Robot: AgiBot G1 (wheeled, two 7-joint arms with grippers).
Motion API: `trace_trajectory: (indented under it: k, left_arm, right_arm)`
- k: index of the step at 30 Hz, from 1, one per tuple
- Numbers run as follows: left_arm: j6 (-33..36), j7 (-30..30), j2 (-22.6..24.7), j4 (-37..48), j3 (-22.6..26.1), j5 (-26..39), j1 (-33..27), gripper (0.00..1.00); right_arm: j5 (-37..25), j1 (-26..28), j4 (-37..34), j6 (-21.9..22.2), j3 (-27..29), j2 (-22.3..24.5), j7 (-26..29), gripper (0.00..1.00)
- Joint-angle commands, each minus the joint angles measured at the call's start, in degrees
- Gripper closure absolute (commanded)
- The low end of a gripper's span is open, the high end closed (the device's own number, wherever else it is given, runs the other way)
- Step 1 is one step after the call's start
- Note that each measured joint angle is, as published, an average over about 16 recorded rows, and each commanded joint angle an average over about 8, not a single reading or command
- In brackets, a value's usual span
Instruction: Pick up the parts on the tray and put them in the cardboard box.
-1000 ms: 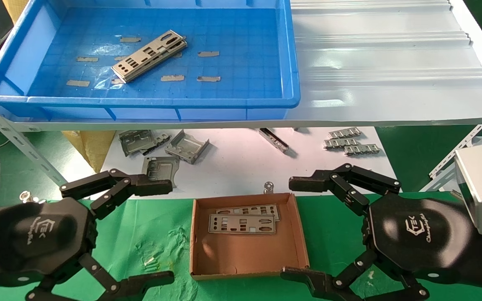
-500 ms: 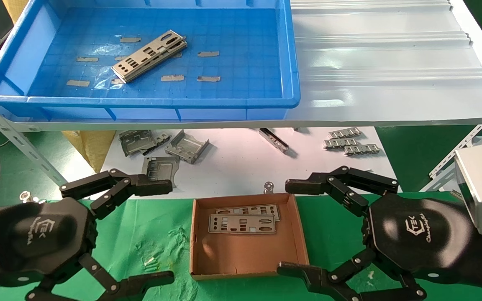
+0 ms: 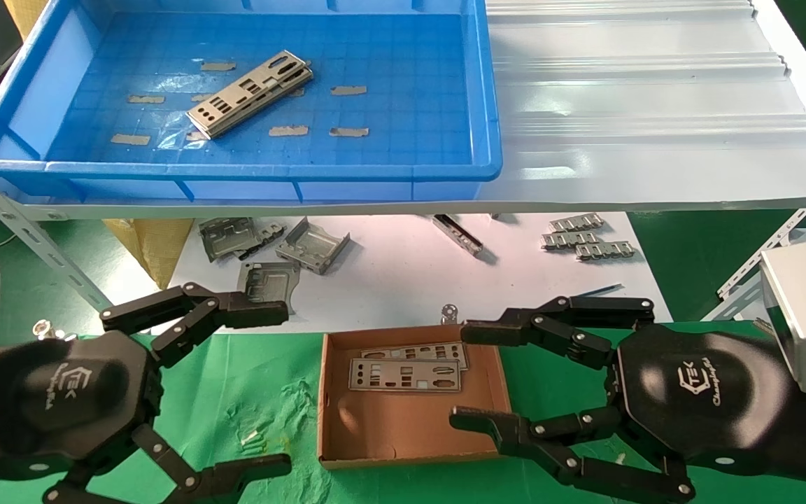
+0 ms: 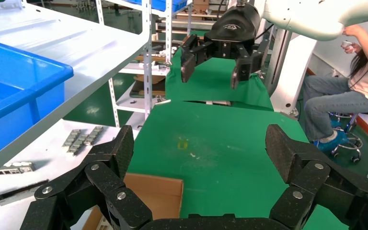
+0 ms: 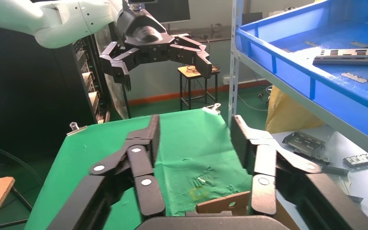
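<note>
The right gripper (image 3: 466,374) hung over the right side of the cardboard box (image 3: 410,427), its jaws partly open and closing, one finger above the box's far right corner and the other above its near right corner; nothing lay between them; in the right wrist view the same gripper (image 5: 194,139) showed its fingers apart above the box's edge and the green cloth (image 5: 182,143). The left gripper (image 3: 273,388) stood parked over the green cloth to the left of the box, jaws released and holding nothing. Two parts (image 3: 406,367) lay flat in the far half of the box, overlapping, the nearer one partly covering the other; more parts (image 3: 249,94) sat stacked at a slant on the floor of the tray (image 3: 410,140), well apart from both grippers. The tray rested on the left portion of the white ribbed shelf (image 3: 655,105). Below the shelf, on the white sheet (image 3: 389,273) of the bench, lay bent grey brackets (image 3: 277,245) to the left and small ridged strips (image 3: 588,238) to the right.
</note>
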Motion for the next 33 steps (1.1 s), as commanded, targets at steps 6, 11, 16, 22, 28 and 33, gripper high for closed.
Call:
trace_trajectory:
  k: [6, 11, 16, 22, 28, 33]
  left_arm:
    - [0.0, 0.0, 0.0, 0.0, 0.0, 0.0, 0.0, 0.0]
    - [0.0, 0.0, 0.0, 0.0, 0.0, 0.0, 0.0, 0.0]
    - [0.0, 0.0, 0.0, 0.0, 0.0, 0.0, 0.0, 0.0]
    - [0.0, 0.0, 0.0, 0.0, 0.0, 0.0, 0.0, 0.0]
    - [0.0, 0.0, 0.0, 0.0, 0.0, 0.0, 0.0, 0.0]
    - [0.0, 0.0, 0.0, 0.0, 0.0, 0.0, -0.1, 0.0]
  right_arm:
    - [0.0, 0.0, 0.0, 0.0, 0.0, 0.0, 0.0, 1.0]
    - [0.0, 0.0, 0.0, 0.0, 0.0, 0.0, 0.0, 1.0]
    - [0.0, 0.0, 0.0, 0.0, 0.0, 0.0, 0.0, 1.0]
    - [0.0, 0.0, 0.0, 0.0, 0.0, 0.0, 0.0, 1.0]
    - [0.0, 0.0, 0.0, 0.0, 0.0, 0.0, 0.0, 1.0]
    - [0.0, 0.0, 0.0, 0.0, 0.0, 0.0, 0.0, 1.0]
